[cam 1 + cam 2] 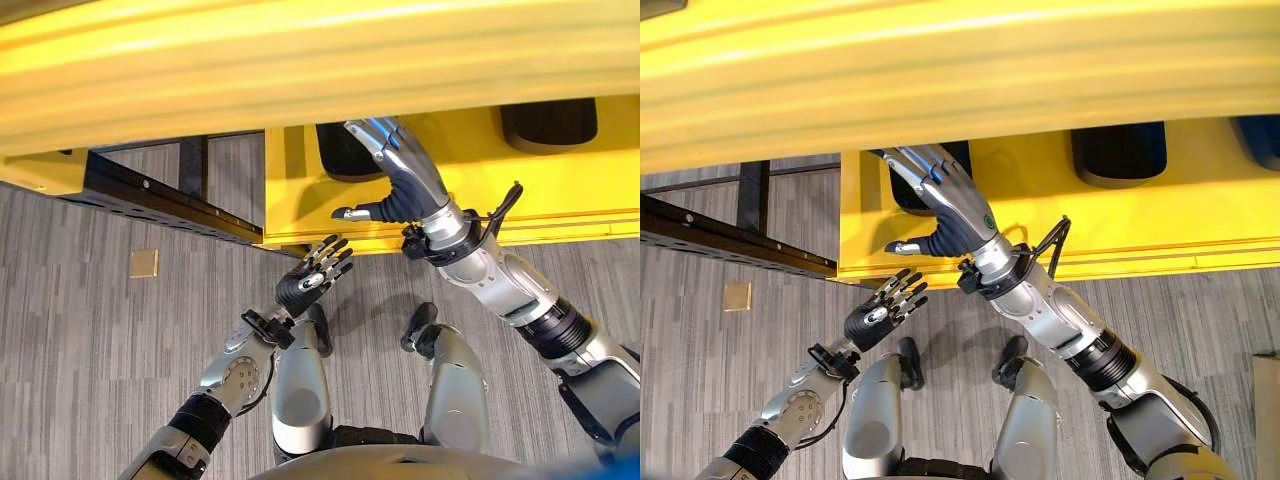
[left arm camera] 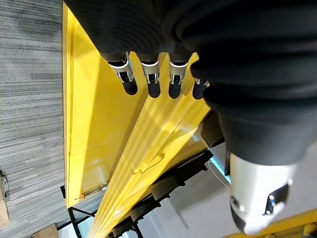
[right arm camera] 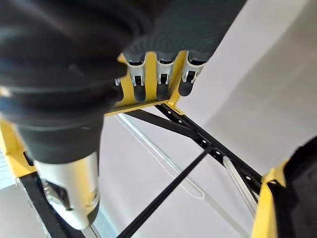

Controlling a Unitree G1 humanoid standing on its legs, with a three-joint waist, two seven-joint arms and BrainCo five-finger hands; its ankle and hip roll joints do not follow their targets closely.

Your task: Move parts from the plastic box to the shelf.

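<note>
While the right hand (image 1: 945,205) reaches up over the front edge of the yellow shelf (image 1: 1140,215), its fingers stretch straight toward a dark part (image 1: 345,155) sitting in a recess of the shelf, holding nothing. Two more dark parts (image 1: 548,122) sit farther along the shelf. Below the shelf's front edge, over grey floor (image 1: 80,330), the left hand (image 1: 310,280) hovers, palm up, fingers spread and empty.

Both arms were raised — the left hand (image 1: 312,281) hovered low, fingers spread and empty; the right hand (image 1: 400,170) stretched higher, fingers straight, thumb out.
</note>
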